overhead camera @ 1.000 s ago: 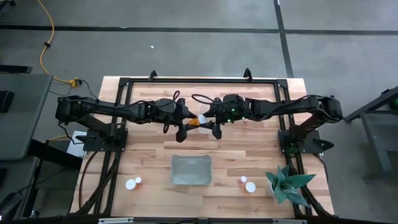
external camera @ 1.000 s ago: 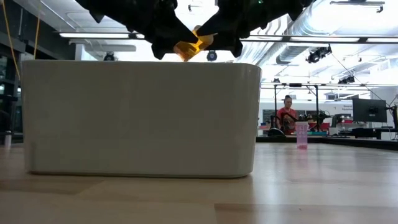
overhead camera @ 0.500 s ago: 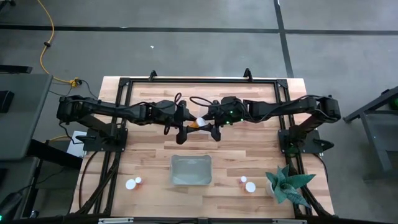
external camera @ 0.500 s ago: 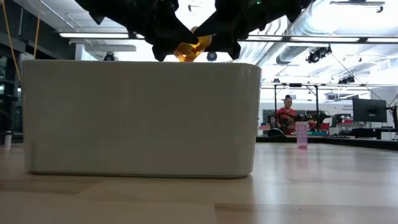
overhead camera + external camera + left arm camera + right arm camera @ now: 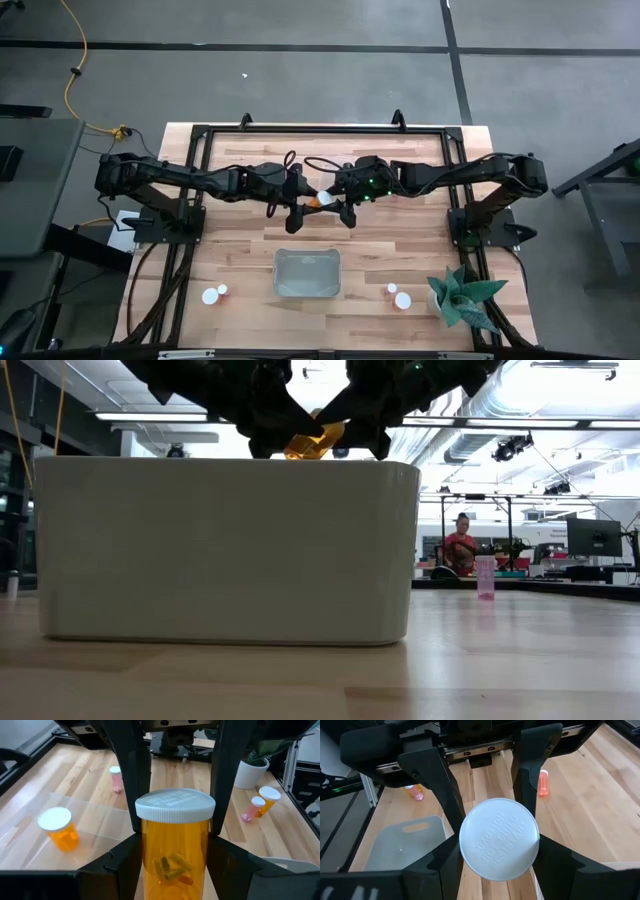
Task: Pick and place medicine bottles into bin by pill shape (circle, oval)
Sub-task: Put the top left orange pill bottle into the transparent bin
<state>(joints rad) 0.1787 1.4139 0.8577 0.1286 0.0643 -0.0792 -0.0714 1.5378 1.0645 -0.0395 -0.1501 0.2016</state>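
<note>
An orange medicine bottle (image 5: 320,197) with a white cap is held in the air over the table's middle, between both arms. It lies level, with its cap toward the right arm. My left gripper (image 5: 306,200) is shut on its orange body (image 5: 175,855). My right gripper (image 5: 334,198) is shut over its cap end (image 5: 499,839). Oblong pills (image 5: 172,867) show inside the bottle. A clear bin (image 5: 307,273) stands near the table's near edge. In the left wrist view another orange bottle (image 5: 57,827) stands away from the bin. My left gripper pinches the bottle's orange body (image 5: 150,857) between its two fingers, below the cap, coming level from the table's left. The bottle is lifted clear and points along the fingers, cap away from the wrist. My right gripper comes level from the table's right, one finger on each side of the white cap's rim (image 5: 210,807). The cap faces its wrist and hides the fingertips in the right wrist view. The fingers lie along the bottle.
Two bottles (image 5: 215,293) stand near the near left edge and two more (image 5: 397,296) at the near right, beside a potted plant (image 5: 460,298). A pink bottle (image 5: 543,782) stands farther off. In the low view the bin's wall (image 5: 225,550) fills the foreground.
My right gripper has barely moved, over the bottle's cap end. My left gripper has shifted slightly toward the right with the bottle, which has tilted a little and stays clear of the table.
</note>
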